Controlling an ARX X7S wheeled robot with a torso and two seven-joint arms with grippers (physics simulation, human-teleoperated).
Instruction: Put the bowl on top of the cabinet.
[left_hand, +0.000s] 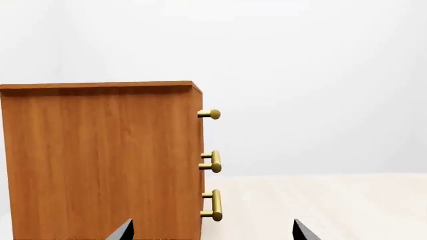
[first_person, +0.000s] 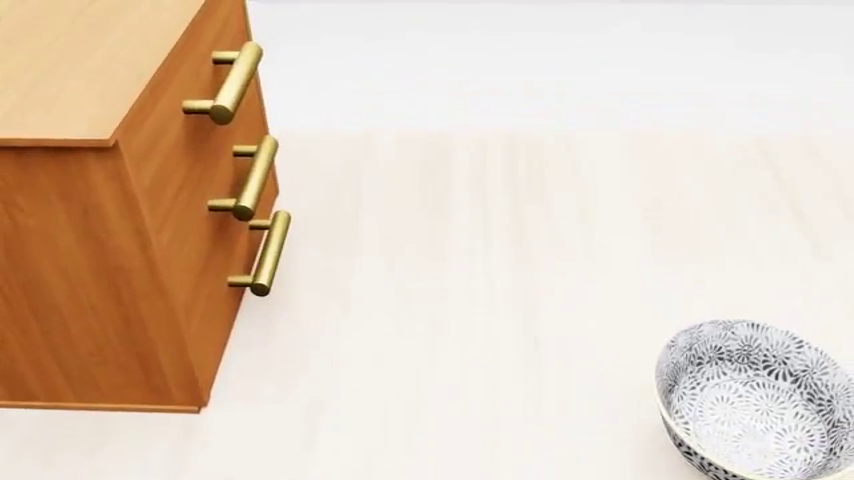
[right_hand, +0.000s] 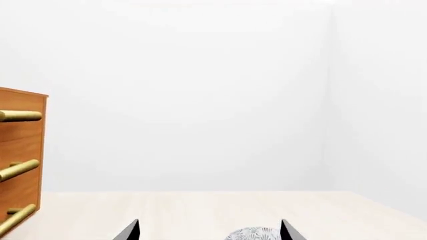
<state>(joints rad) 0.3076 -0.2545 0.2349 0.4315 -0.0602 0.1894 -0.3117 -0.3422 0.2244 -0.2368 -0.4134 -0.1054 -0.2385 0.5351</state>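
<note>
The bowl (first_person: 758, 400), deep and white with a dense grey-blue floral pattern, stands on the pale floor at the lower right of the head view. Its rim (right_hand: 255, 234) peeks in at the edge of the right wrist view, just ahead of my right gripper (right_hand: 209, 231), which is open and empty. The orange-brown cabinet (first_person: 94, 250) with three brass handles (first_person: 256, 180) stands at the left of the head view, its lighter top bare. My left gripper (left_hand: 212, 231) is open, facing the cabinet's side (left_hand: 100, 160). Neither arm shows in the head view.
Pale wood floor (first_person: 507, 280) stretches between the cabinet and the bowl. White walls (right_hand: 200, 100) close the room behind. The cabinet's handles (left_hand: 213, 162) jut out from its front edge.
</note>
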